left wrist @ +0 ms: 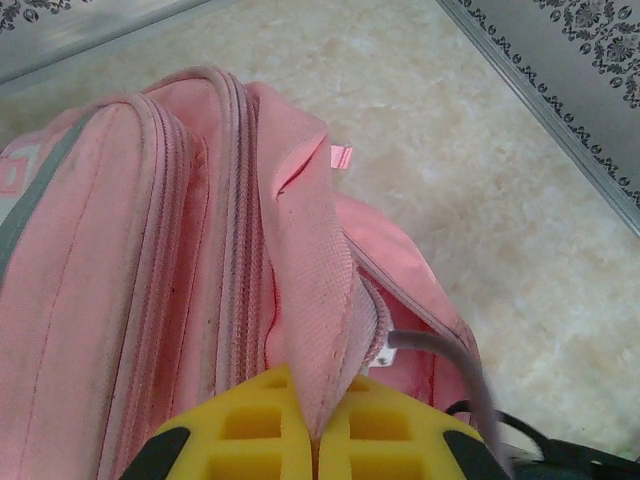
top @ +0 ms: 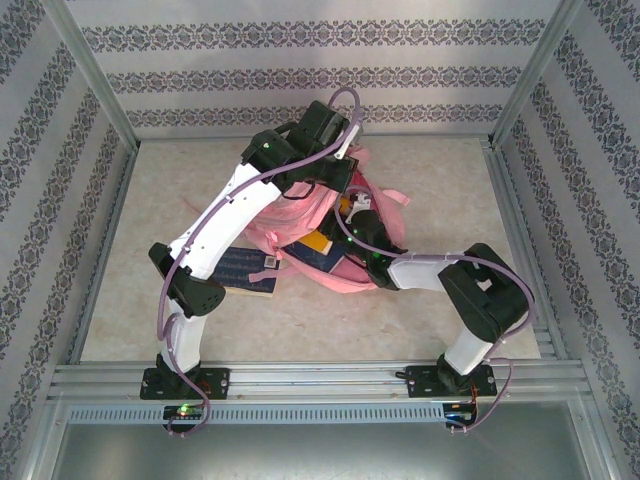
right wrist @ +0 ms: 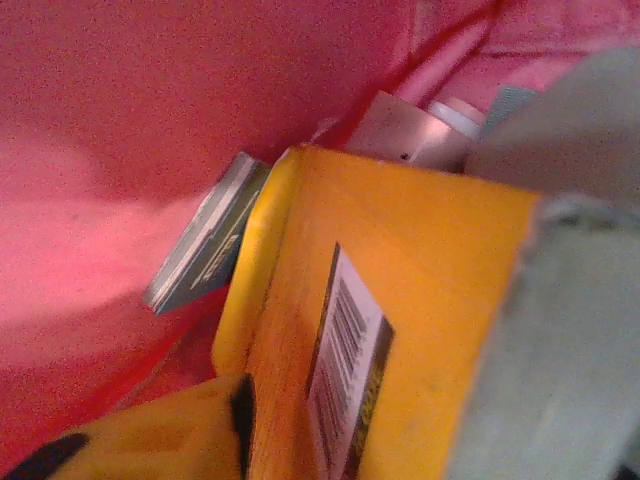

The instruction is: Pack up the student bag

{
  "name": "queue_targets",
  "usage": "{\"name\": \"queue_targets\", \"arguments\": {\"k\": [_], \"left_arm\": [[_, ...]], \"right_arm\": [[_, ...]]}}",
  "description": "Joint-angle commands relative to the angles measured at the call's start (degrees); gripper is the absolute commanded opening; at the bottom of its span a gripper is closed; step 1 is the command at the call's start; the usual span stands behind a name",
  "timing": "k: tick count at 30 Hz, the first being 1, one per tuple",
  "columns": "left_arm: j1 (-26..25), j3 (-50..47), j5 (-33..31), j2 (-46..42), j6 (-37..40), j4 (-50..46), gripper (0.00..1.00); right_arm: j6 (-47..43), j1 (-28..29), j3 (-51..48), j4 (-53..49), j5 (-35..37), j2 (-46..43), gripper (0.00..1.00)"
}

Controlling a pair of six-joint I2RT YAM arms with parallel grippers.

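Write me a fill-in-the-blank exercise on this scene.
The left end effector pinches a fabric edge of the ____ student bag.
The orange book's white label shows a ____.
A dark blue book lies outside the bag on the ____.
Missing words: pink; barcode; table.

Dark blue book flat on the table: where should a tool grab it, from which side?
Probably its near long edge, the pale page side, approached from the near side. The dark blue book lies flat with that edge exposed; the student bag crowds its right end and the left arm overhangs its left.
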Motion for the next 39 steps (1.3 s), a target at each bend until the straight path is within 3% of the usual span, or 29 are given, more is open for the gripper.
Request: {"name": "queue_targets", "arguments": {"k": [1, 10, 14, 18, 25, 28, 31, 33, 39], "left_arm": [[0.8, 3.1, 2.7, -1.0, -1.6, 5.8, 0.00], [3.9, 2.4, 4.3, 0.2, -3.6, 6.5, 0.00], [4.7, 2.4, 5.0, 1.7, -4.7, 6.6, 0.00], [4.6, 2.1, 8.2, 4.2, -6.8, 7.7, 0.02], [3.5, 6.2, 13.6, 12.1, -10.8, 10.6, 0.09], [2.1, 12.9, 15.8, 17.2, -11.8, 8.0, 0.19], [1.4, 18.8, 12.9, 19.2, -10.9, 2.9, 0.42], [1.5, 19.1, 8.2, 17.6, -10.0, 0.1, 0.50], [2.3, 18.0, -7.4, 10.1, -9.3, -10.5, 0.56]], "right_arm": [[-0.8, 0.0, -1.3, 3.8, 2.1, -4.2, 0.55], [-4.4, -2.9, -7.9, -9.5, -3.3, -20.6, 0.67], [-7.8, -3.0, -10.2, -21.2, 3.6, -32.1, 0.66], [-11.4, -4.4, -8.0, -39.8, 12.6, -43.0, 0.62], [-15.3, -5.0, -5.0, -51.1, 18.0, -52.5, 0.57], [-18.3, -5.3, -3.0, -52.6, 17.4, -52.9, 0.57], [-21.0, -5.4, -0.2, -53.9, 15.1, -52.1, 0.57], [-22.0, -5.3, 1.5, -54.8, 13.3, -51.4, 0.57], [-23.1, -5.2, 3.7, -54.5, 8.7, -49.8, 0.55]]}}
